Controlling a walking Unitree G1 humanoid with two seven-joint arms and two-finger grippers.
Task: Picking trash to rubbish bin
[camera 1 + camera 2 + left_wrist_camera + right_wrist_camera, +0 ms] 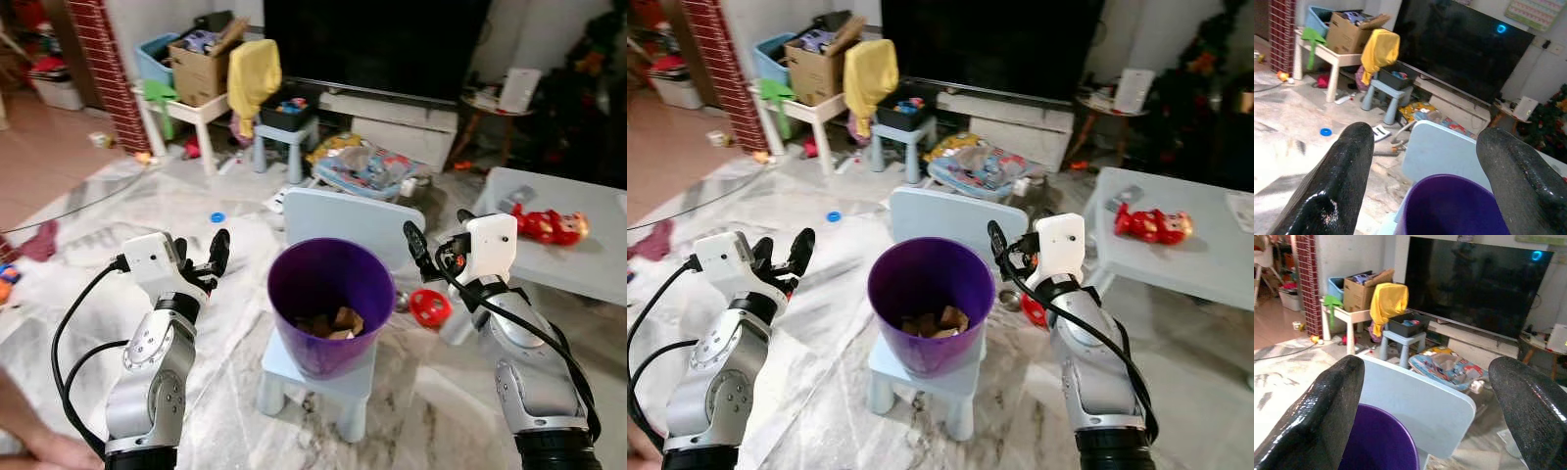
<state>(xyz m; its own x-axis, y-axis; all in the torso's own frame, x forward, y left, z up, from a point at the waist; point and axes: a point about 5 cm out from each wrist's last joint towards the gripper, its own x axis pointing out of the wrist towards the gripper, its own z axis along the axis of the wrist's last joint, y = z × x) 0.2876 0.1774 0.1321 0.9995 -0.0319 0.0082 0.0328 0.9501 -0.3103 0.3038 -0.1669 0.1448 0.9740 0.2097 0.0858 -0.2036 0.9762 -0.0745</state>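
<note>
Both grippers hang empty, fingers spread apart: the left gripper [201, 257] to the left of a purple rubbish bin [331, 304], the right gripper [431, 245] to its right, each level with the rim and clear of it. Brown scraps of trash [331, 323] lie in the bin's bottom. It stands on the seat of a small pale-blue chair [353, 220] on the marbled floor. Behind are a dark television [377, 44], a cardboard box [201, 64] and a red toy [549, 227] on a grey tabletop [578, 264].

Purple bin [331, 294] stands upright on a small pale-blue chair [351, 219], against its backrest. Brown trash [331, 323] lies in the bottom, well below the rim.
</note>
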